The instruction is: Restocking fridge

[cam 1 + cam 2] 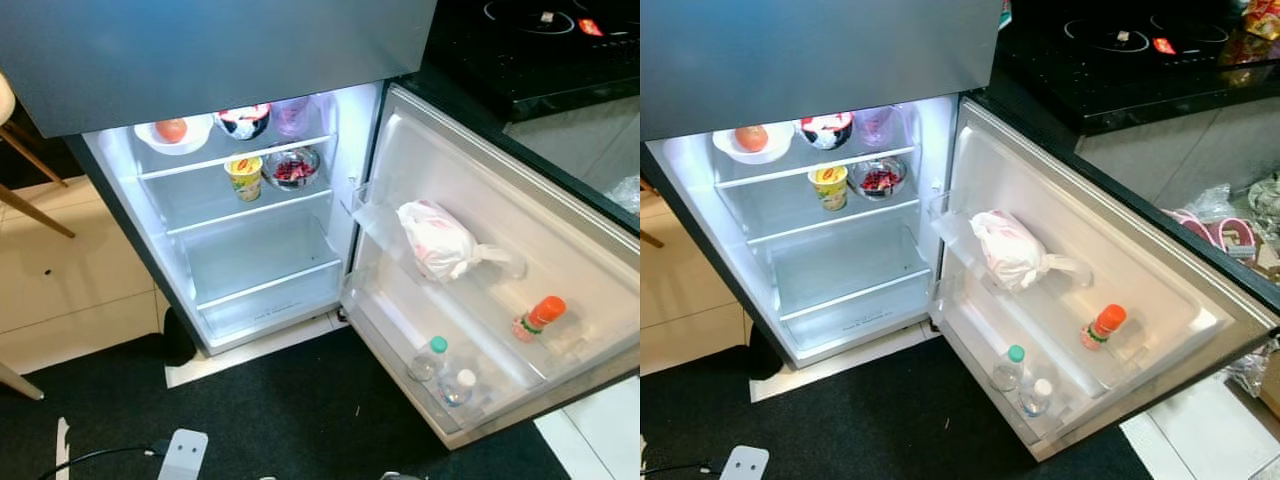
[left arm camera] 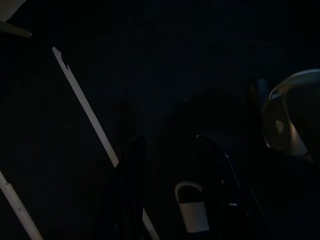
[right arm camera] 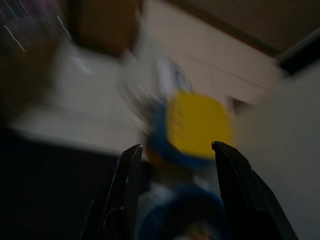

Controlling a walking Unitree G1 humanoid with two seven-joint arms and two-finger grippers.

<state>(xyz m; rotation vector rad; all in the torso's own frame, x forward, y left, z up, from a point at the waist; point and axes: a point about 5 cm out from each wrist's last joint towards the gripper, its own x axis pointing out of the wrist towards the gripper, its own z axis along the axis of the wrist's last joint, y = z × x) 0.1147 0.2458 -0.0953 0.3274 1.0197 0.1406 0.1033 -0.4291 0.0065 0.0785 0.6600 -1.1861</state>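
The right gripper (image 3: pixel 175 150) has its two black fingers spread apart, with nothing pinched between them. Just past the fingers is a blurry thing with a yellow top (image 3: pixel 197 122) and a blue body. It is too blurry to say what it is.

The left gripper (image 2: pixel 170 150) hangs in the dark over the black mat (image 2: pixel 150 75). Its fingers are apart too and hold nothing. A small white plug block (image 2: pixel 192 207) lies on the mat near them.

In front of the robot stands the fridge (image 1: pixel 240 260) with its door (image 1: pixel 560 260) swung wide open to the right. On the top shelf sit a white bowl (image 1: pixel 195 135) with an orange fruit (image 1: pixel 171 129) in it, a cup with a red and white lid (image 1: pixel 243 120) and a pink cup (image 1: pixel 292 115). On the next shelf down stand a yellow tub (image 1: pixel 244 177) and a glass bowl (image 1: pixel 291 167) of red food, side by side. The lower shelves hold nothing.

In the door, a white bag (image 1: pixel 440 242) lies in the upper rack. A bottle with an orange cap (image 1: pixel 539 318) sits farther along. Two small clear bottles (image 1: pixel 443 372) stand near each other in the bottom rack. A black stove top (image 1: pixel 1140 50) is beside the fridge
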